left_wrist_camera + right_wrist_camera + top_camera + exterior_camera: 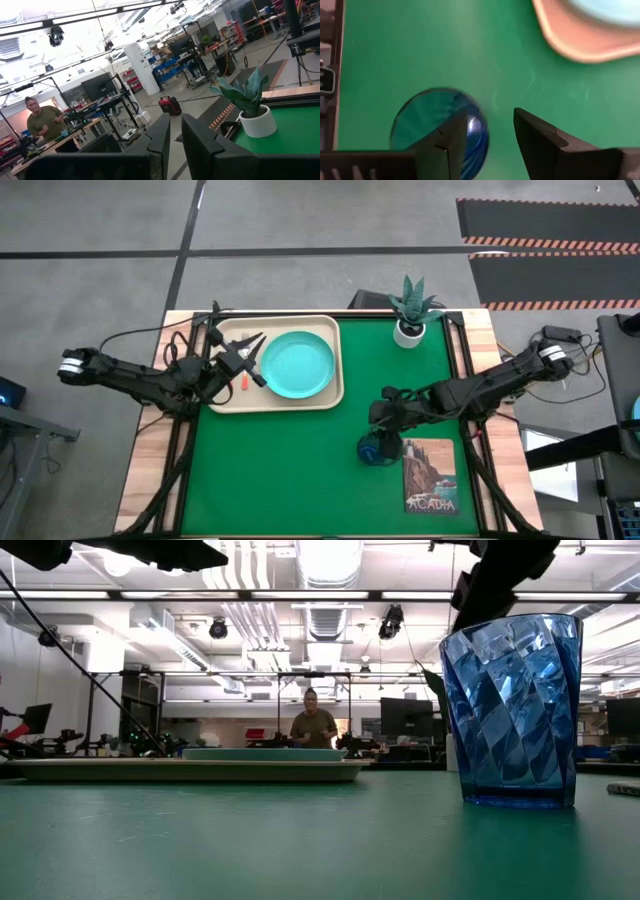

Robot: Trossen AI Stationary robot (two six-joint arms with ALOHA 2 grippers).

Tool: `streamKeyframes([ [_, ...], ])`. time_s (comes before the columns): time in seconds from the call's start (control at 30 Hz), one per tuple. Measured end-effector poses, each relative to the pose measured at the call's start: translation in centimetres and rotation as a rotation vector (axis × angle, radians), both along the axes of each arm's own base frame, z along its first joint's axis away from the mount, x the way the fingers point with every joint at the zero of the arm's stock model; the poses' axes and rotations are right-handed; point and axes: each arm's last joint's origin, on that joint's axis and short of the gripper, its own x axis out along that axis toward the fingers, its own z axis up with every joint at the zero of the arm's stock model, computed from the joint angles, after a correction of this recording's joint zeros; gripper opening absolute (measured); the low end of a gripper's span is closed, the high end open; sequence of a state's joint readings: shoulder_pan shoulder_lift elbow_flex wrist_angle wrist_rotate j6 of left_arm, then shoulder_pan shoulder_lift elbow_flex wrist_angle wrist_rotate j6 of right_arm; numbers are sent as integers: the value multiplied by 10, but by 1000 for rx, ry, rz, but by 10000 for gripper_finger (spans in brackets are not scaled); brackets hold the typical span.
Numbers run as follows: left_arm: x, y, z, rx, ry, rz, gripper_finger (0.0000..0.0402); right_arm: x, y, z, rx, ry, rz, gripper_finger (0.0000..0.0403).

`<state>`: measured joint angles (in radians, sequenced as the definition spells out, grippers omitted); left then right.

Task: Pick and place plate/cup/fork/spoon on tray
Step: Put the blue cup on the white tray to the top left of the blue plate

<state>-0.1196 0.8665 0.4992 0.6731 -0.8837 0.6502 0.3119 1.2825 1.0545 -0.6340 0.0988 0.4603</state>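
Observation:
The turquoise plate (297, 365) lies on the beige tray (225, 400) at the table's far left. An orange-red handle end (243, 381) lies on the tray left of the plate; I cannot tell whether it is the fork's or the spoon's. My left gripper (248, 358) hovers over it, empty, with a narrow gap between its fingers (175, 142). The blue cup (375, 450) stands upright on the green mat (515, 710). My right gripper (490, 135) is open just above it, one finger over the cup's mouth and one outside its rim (484, 131).
A white pot with a green plant (410, 315) stands at the far edge. The "Acadia" card (430, 475) lies right of the cup near the front. Green mat lies bare between the tray and the cup. A person (313, 725) stands in the room behind.

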Motion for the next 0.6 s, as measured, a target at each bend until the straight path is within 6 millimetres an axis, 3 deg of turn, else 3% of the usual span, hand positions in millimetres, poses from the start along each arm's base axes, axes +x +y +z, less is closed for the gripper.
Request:
streamKeyframes([
  [0.2,0,0,0,0,0,0,34,14,7,-3,2,122,-32,144],
  [0.6,0,0,0,0,0,0,34,32,14,-29,-31,269,23,125],
])
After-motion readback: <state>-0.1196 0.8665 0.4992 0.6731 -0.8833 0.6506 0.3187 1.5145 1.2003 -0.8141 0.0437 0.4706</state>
